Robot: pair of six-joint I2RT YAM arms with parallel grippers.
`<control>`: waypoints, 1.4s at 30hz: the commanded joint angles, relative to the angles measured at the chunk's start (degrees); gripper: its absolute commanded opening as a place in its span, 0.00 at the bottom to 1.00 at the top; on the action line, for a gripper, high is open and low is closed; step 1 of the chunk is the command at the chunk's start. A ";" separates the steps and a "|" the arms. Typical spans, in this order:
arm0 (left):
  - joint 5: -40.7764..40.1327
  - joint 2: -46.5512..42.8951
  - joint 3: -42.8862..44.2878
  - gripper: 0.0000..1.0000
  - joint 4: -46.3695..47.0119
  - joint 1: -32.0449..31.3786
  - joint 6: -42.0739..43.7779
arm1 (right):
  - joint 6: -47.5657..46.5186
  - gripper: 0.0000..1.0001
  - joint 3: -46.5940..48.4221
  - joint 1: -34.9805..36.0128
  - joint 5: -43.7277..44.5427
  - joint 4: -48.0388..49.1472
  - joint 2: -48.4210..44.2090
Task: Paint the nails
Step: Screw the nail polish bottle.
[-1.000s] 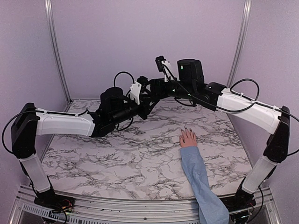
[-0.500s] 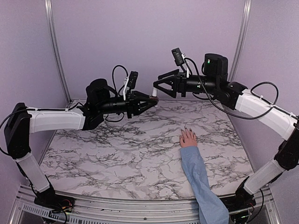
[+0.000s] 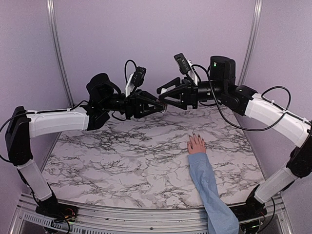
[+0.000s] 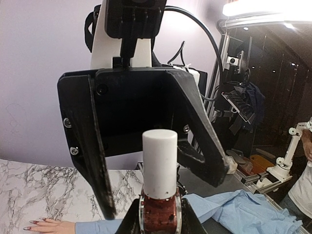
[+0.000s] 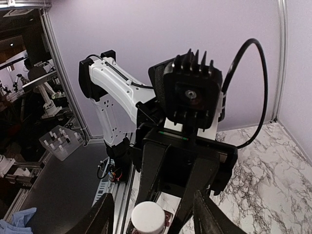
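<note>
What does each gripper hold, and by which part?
Left gripper holds the polish bottle by its red glass body, white cap outward. Right gripper holds nothing: its open fingers flank the cap without touching.

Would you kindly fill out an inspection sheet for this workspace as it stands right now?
Surface: white marble-patterned tabletop, no spills seen.
Job's things: small pinkish hand in a light-blue sleeve lies flat, right of centre; its dark fingernails point away from the arm bases.
Clutter: nothing seen.
Grippers: left gripper shut on a small dark-red bottle, held above the table; right gripper open, fingers either side of the bottle's white cylindrical cap, not touching it.
Cables: black cables loop at both wrists, away from the hand.
Surroundings: lilac walls, metal corner posts.
</note>
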 commanded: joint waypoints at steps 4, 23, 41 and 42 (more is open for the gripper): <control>1.66 1.59 1.85 0.00 4.69 -0.82 -3.32 | -0.94 0.48 2.63 0.62 -0.96 -1.09 0.11; -5.52 2.55 1.70 0.00 7.13 -0.48 -3.96 | 2.50 0.00 0.62 0.64 2.17 -0.32 -0.68; -28.26 -0.72 -2.72 0.00 1.33 -1.45 5.94 | 3.89 0.00 6.82 0.97 20.01 -8.05 4.47; -30.73 -1.02 -3.01 0.00 0.30 -1.73 6.72 | 4.22 0.00 6.84 0.97 21.21 -8.04 4.62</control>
